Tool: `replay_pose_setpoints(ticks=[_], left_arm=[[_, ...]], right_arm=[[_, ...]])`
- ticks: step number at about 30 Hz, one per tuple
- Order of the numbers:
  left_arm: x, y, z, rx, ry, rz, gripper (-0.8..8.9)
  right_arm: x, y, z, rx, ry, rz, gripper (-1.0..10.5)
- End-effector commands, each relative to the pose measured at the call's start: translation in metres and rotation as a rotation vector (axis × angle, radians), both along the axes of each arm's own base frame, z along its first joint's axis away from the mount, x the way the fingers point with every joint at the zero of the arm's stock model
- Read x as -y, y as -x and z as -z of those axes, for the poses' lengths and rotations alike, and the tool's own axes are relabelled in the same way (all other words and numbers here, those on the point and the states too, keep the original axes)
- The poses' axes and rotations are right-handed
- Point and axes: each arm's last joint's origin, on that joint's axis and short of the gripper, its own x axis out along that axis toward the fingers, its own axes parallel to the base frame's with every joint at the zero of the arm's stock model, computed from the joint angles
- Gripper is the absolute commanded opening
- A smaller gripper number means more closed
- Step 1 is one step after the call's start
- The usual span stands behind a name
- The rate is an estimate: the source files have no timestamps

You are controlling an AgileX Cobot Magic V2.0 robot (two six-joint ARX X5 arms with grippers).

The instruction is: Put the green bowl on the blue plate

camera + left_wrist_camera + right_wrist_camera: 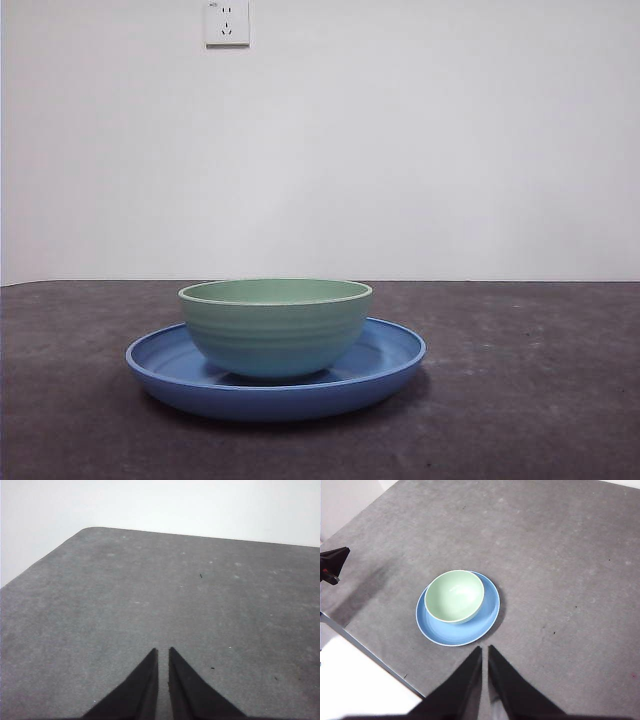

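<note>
Both grippers hang clear of the dishes with nothing in them. From its own wrist camera the right gripper [485,650] sits high above the grey table [560,555], its two black jaws drawn together with only a thin slit between the tips, and the blue plate [487,617] lies on the table well below and apart from those tips. Over on the other arm, the left gripper [163,652] shows the same narrow slit between its jaws, and its camera looks out over bare grey tabletop [150,580] towards a rounded corner and the pale wall; the plate does not show in that view.

Seen level from the front, the green bowl [275,330] stands upright inside the blue plate [390,365], resting on the plate's floor. It is set off centre on the plate, and in the right wrist view its rim nearly reaches the plate's rim on one side while a broad blue crescent stays open on the other. Plate and bowl together rest flat on the table [540,400]. Behind the plate, high on the white wall, is a wall socket [227,22]. Neither arm shows in the front view
</note>
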Motion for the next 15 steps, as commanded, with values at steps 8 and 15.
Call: replay_pose_setpoints(ticks=[8, 15], left_arm=[[-0.0001, -0.0009, 0.0075, -0.026, 0.002, -0.004, 0.33], [-0.0001, -0.0009, 0.0075, -0.026, 0.002, -0.004, 0.33]], right_arm=[[0.002, 0.0039, 0.0015, -0.049, 0.024, -0.002, 0.2], [0.0042, -0.0035, 0.0039, -0.03, 0.001, 0.084, 0.2]])
